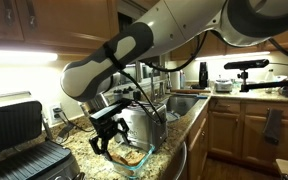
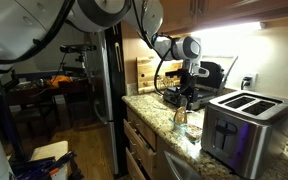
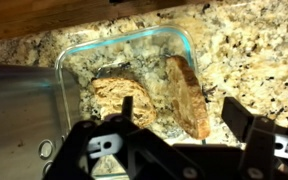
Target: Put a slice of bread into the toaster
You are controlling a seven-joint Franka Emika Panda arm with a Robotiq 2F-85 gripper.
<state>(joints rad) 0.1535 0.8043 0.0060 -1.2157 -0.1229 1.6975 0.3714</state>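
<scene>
A clear glass dish [image 3: 124, 50] on the granite counter holds two tan slices of bread. One slice [image 3: 112, 98] lies flat. The other slice [image 3: 187, 92] stands on edge against the dish's right side. My gripper [image 3: 182, 112] is open just above the dish, one finger on each side of the standing slice, not closed on it. The brushed-steel toaster [image 3: 19, 110] stands right beside the dish. In both exterior views the gripper [image 1: 105, 142] [image 2: 183, 103] hangs low over the counter next to the toaster [image 1: 142, 122] [image 2: 246, 125].
A black-and-steel contact grill [image 1: 19, 140] stands on the counter beyond the arm. A sink [image 1: 184, 103] lies past the toaster. Wooden boards [image 2: 146, 72] lean on the back wall beside a dark refrigerator [image 2: 109, 80]. The counter edge [image 2: 149, 118] is close.
</scene>
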